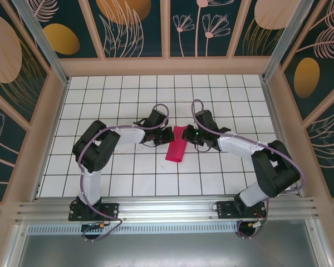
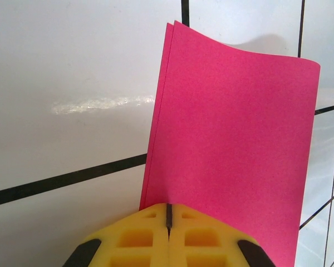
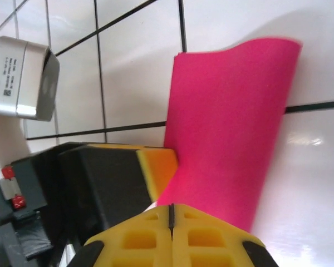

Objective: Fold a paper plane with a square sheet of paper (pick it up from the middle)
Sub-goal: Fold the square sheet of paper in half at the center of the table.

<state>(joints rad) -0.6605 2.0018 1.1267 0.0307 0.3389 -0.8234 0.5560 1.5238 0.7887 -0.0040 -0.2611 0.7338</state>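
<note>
now the pink sheet [image 1: 176,148] sits doubled over near the middle of the tiled table [image 1: 122,167], between the two arms. from the left wrist its two layers show as a thin double edge along one side. the left gripper [image 2: 168,211] is closed, its yellow fingertips pressed together on the near edge of the sheet. the right gripper [image 3: 171,211] is closed too, its tips meeting in the air above the same sheet, higher than the other gripper. the far end bows up off the tiles rather than lying flat.

the step in hand looks like setting the first centre fold. to do it well, the free edges should line up exactly before any pressing. then one gripper should pin the sheet while the other runs along the fold, low and steady, so the thin paper does not slide, buckle or tear.
</note>
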